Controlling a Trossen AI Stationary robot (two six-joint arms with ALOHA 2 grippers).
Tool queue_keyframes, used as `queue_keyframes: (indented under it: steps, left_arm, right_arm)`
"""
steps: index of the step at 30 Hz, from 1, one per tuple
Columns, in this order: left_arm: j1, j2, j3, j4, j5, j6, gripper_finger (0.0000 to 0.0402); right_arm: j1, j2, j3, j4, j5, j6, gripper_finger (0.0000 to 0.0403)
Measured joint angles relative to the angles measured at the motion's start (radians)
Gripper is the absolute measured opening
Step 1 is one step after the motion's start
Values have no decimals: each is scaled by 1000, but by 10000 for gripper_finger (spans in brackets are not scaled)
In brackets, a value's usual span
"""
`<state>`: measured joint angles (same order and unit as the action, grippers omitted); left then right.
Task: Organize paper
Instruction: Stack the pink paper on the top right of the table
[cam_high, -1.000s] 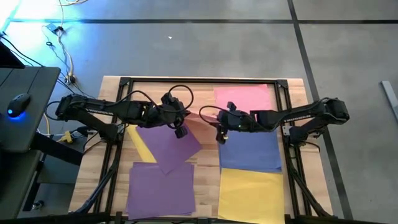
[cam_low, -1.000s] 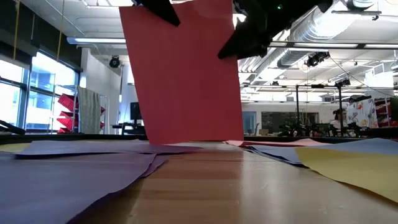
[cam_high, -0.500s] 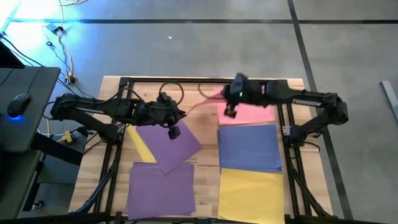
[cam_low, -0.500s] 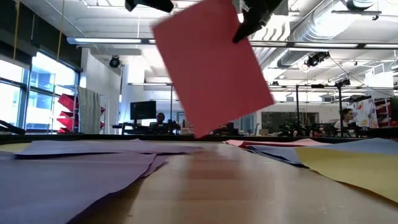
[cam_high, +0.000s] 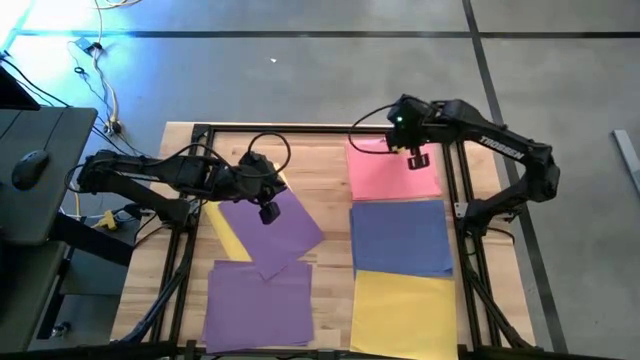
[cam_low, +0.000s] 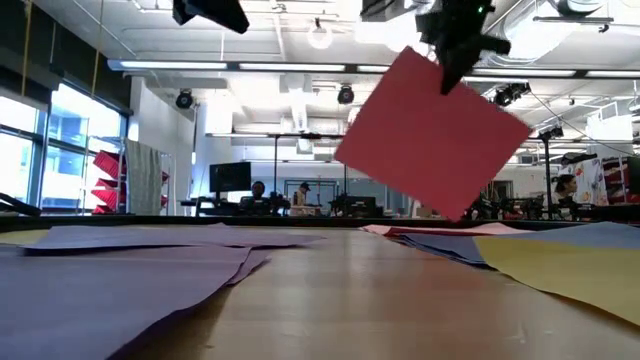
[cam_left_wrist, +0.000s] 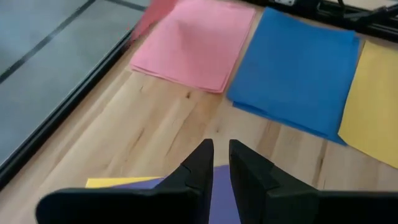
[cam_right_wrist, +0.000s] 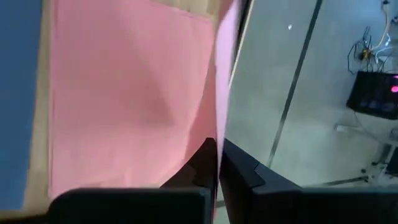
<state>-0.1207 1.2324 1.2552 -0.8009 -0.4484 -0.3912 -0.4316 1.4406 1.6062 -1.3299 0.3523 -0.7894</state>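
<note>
Your right gripper (cam_high: 417, 158) is up over the far right of the table (cam_high: 320, 190), clenched on one pink sheet (cam_low: 432, 133). In the low view that sheet hangs tilted in the air, pinched at its top corner, clear of the tabletop. In the right wrist view the fingers (cam_right_wrist: 208, 165) are pressed together with the sheet's edge between them.

Below it lies the pink stack (cam_high: 392, 172), flat at the far right. Just nearer you get the blue stack (cam_high: 402, 237), then the yellow stack (cam_high: 404, 310) at the near right; the three form a column, edges touching or just about.

Your left gripper (cam_high: 268, 210) hangs over the left-centre of the table, above the far corner of the skewed purple sheet (cam_high: 272, 232). Its fingers (cam_left_wrist: 198, 168) sit close together with only a thin gap and nothing between them, so call it clenched and empty.

The skewed purple sheet lies rotated, partly over a yellow sheet (cam_high: 228, 236) that pokes out on its left, and overlaps a second purple sheet (cam_high: 258, 305) lying square at the near left.

People show far off in the room behind, in the low view.
</note>
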Motion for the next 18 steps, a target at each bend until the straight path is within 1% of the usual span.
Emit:
queue_keyframes:
  steps: [5,7,9,11,13,18]
  left_arm:
    - [0,0,0,0,-10,0,31]
    - [0,0,0,0,-26,1,31]
    - [2,0,0,0,-43,1,31]
    - [3,0,0,0,-68,0,31]
    - [4,0,0,1,-85,1,31]
    - [3,0,0,0,-86,0,31]
  right_arm:
    - [-1,1,193,-228,-22,122,0]
    - [-14,1,230,-237,-48,132,0]
    - [-25,5,239,-231,-79,109,0]
    - [-34,32,240,-239,-83,69,0]
    - [-41,72,228,-238,-75,46,0]
    - [-42,182,187,-243,-78,-66,0]
